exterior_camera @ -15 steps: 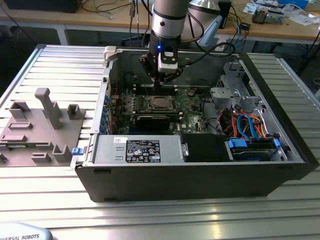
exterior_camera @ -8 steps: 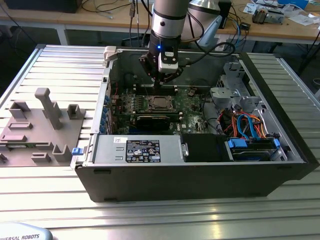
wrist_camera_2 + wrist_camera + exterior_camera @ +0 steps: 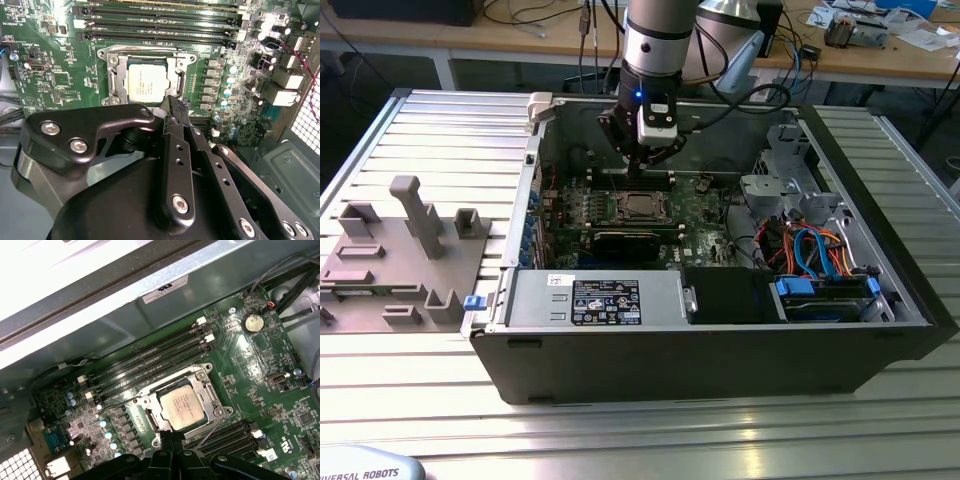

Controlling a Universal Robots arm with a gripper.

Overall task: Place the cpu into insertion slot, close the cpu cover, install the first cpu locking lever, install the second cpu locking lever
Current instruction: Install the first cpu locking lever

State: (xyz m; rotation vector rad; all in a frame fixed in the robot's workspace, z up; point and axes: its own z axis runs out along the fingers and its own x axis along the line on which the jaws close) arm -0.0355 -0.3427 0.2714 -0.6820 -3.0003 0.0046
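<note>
The cpu [image 3: 147, 82] lies silvery face up in the insertion slot [image 3: 638, 207] in the middle of the green board. It is also seen in the first wrist view, cpu [image 3: 182, 406]. The cpu cover [image 3: 114, 75] lies flat around it as a metal frame, cpu cover [image 3: 212, 392]. A thin wire locking lever [image 3: 213, 429] angles away from the socket's side. My gripper [image 3: 172, 104] hangs just above the socket's edge with its fingers shut and nothing between them. In the exterior view the gripper [image 3: 646, 166] is over the board, slightly behind the socket.
Long black memory slots [image 3: 165, 22] run beside the socket. The open computer case [image 3: 720, 350] walls in the board, with a drive cage [image 3: 785, 175] and orange and blue cables [image 3: 820, 250] at the exterior view's right. A grey fixture tray [image 3: 390, 250] sits outside at its left.
</note>
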